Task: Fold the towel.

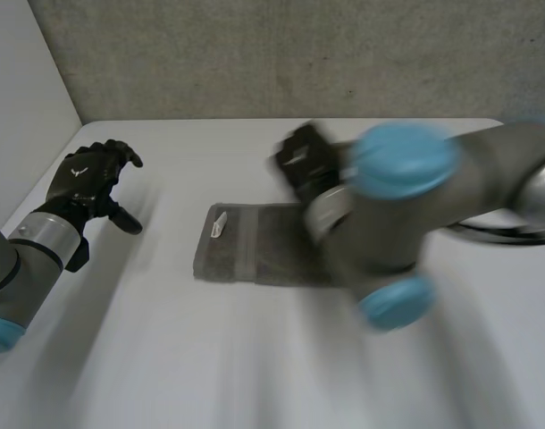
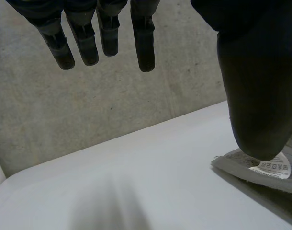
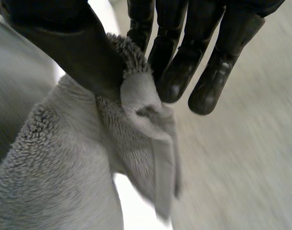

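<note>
A grey towel (image 1: 250, 255) lies folded in the middle of the white table (image 1: 165, 357), with a white label (image 1: 218, 225) at its far left corner. My right hand (image 1: 304, 161) is over the towel's far side, and the right arm (image 1: 406, 206) covers the towel's right part. In the right wrist view the right hand (image 3: 184, 28) pinches a bunched edge of the towel (image 3: 64, 167) between thumb and fingers, and a flap hangs below the grip. My left hand (image 1: 87, 183) hovers open at the table's left, apart from the towel. In the left wrist view, past the left hand (image 2: 105, 33), are the towel (image 2: 241, 165) and its label (image 2: 273, 166).
A grey concrete wall (image 1: 281, 54) runs behind the table's far edge. A pale wall (image 1: 22, 98) stands at the left. Bare table lies in front of the towel and between it and the left hand.
</note>
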Controlling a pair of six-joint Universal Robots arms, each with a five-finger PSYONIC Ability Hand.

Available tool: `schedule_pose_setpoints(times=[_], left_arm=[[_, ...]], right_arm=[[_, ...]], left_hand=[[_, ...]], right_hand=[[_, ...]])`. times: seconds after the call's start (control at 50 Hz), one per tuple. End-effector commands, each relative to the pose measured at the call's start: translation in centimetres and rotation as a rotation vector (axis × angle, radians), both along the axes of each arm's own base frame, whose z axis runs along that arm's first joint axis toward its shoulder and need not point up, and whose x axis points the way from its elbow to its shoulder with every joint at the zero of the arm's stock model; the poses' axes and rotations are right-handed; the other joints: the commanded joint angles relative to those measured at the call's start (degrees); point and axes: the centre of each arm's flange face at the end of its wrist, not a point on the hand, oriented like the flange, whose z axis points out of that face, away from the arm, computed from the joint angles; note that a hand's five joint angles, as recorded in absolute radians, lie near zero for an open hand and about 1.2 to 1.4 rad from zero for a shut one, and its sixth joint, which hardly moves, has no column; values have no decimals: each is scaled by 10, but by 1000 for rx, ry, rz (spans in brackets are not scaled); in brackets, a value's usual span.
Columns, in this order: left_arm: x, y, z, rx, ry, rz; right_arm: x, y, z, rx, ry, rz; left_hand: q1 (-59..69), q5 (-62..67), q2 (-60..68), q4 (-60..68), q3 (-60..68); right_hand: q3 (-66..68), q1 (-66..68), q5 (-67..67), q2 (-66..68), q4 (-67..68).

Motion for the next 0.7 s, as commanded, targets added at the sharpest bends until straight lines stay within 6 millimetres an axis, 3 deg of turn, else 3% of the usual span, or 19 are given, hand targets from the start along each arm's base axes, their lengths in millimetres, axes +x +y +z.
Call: schedule_pose_setpoints(times=[0.02, 0.1, 0.14, 0.16, 0.18, 0.2, 0.24, 0.26, 0.3, 0.32, 0.36, 0.38, 0.42, 0.46, 0.58, 0.7], left_arm=[[1, -2, -7, 14, -12, 16], [1, -2, -8, 17, -12, 16], [1, -3, -9, 19, -12, 18], [1, -3, -10, 22, -12, 16], [0, -2, -11, 25, -13, 15], [0, -2, -11, 25, -13, 15], [-2, -1, -16, 38, -14, 5], [-2, -1, -16, 38, -14, 5], [-8, 2, -20, 51, -15, -14], [-8, 2, -20, 51, -15, -15], [-12, 5, -21, 55, -17, -27], [-16, 8, -22, 58, -18, -42], [-20, 11, -23, 61, -18, -55], [-26, 15, -24, 62, -19, -73], [-34, 21, -27, 70, -23, -96], [-34, 21, -28, 75, -24, -98]], right_arm=[[59, 61, -58, 46, 76, 154], [55, 57, -64, 63, 96, 139], [38, 38, -67, 94, 118, 66], [38, 38, -67, 94, 118, 66], [24, 24, -67, 115, 135, 11], [24, 24, -67, 116, 135, 11], [-5, 8, -62, 171, 133, -69], [-5, 8, -62, 171, 133, -69], [-32, 3, -61, 247, 93, -118], [-32, 3, -61, 248, 92, -118], [-59, -3, -60, 319, 13, -154], [-59, -3, -60, 319, 12, -154], [-87, -12, -61, 367, -85, -187], [-98, -16, -63, 385, -123, -194], [-121, -23, -79, 441, -183, -210], [-124, -23, -91, 460, -175, -220]], left_hand=[[-41, -30, -36, -43, -40], [-41, -30, -36, -43, -40], [-41, -30, -36, -43, -40], [-41, -30, -36, -43, -40], [-41, -30, -36, -43, -40], [-41, -30, -36, -43, -40], [-41, -30, -36, -43, -40], [-41, -30, -36, -43, -40], [-41, -30, -36, -43, -40], [-41, -30, -36, -43, -40], [-41, -30, -36, -43, -40], [-41, -30, -36, -43, -40], [-41, -30, -36, -43, -40], [-41, -30, -36, -43, -40], [-41, -30, -36, -43, -40], [-39, -29, -35, -41, -38]], right_hand=[[-600, -598, -596, -599, -597], [-607, -605, -602, -606, -604], [-607, -605, -602, -606, -604], [-607, -605, -602, -606, -604], [-607, -605, -602, -606, -604], [-607, -605, -602, -606, -604], [-607, -605, -602, -606, -604], [-607, -605, -602, -606, -604], [-607, -605, -602, -606, -604], [-607, -605, -602, -606, -604], [-599, -597, -595, -599, -597], [-599, -597, -595, -599, -597], [-564, -562, -560, -563, -562], [-539, -537, -535, -538, -536], [-411, -409, -407, -410, -409], [-323, -321, -319, -323, -321]])
